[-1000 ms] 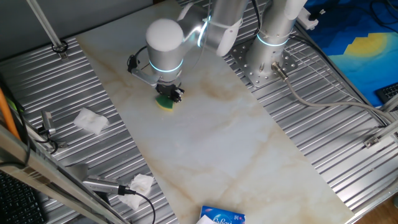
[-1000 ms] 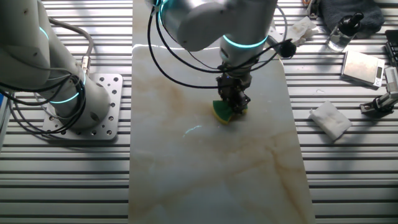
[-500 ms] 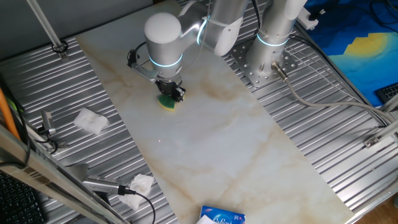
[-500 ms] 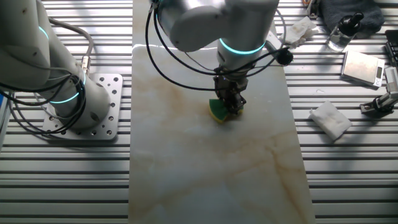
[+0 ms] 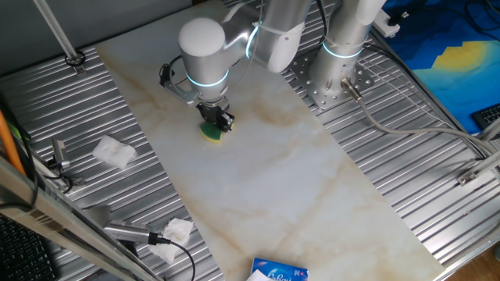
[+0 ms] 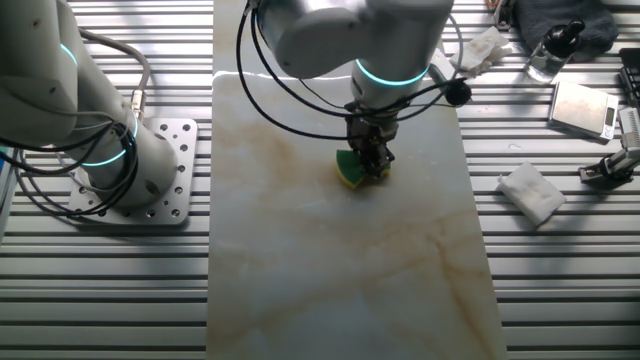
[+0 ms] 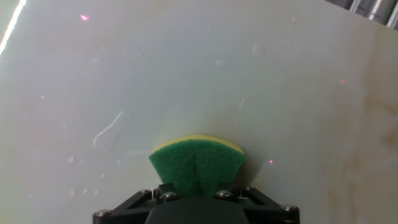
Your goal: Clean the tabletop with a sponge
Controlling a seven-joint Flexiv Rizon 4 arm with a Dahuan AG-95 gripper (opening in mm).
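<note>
The sponge [image 5: 212,132], yellow with a green scouring layer, is pinched in my gripper [image 5: 216,124] and pressed on the off-white marble tabletop [image 5: 289,179]. In the other fixed view the sponge [image 6: 349,172] sits under the gripper [image 6: 368,164] near the slab's middle-right. In the hand view the green layer of the sponge [image 7: 196,163] bulges out of the gripper [image 7: 196,190], squeezed, with a thin yellow edge on top. Small water droplets and a thin smear lie on the tabletop [image 7: 124,74] around it.
Crumpled white tissues lie on the ribbed grey metal at the left [image 5: 114,151] and front left [image 5: 173,232]. A blue tissue pack [image 5: 279,272] sits at the slab's near end. The arm's base [image 5: 337,74] stands beside the slab. A bottle [image 6: 553,46] and small devices lie on the metal.
My gripper has slid the sponge a short way along the slab, away from its earlier spot, still pressed down on the surface.
</note>
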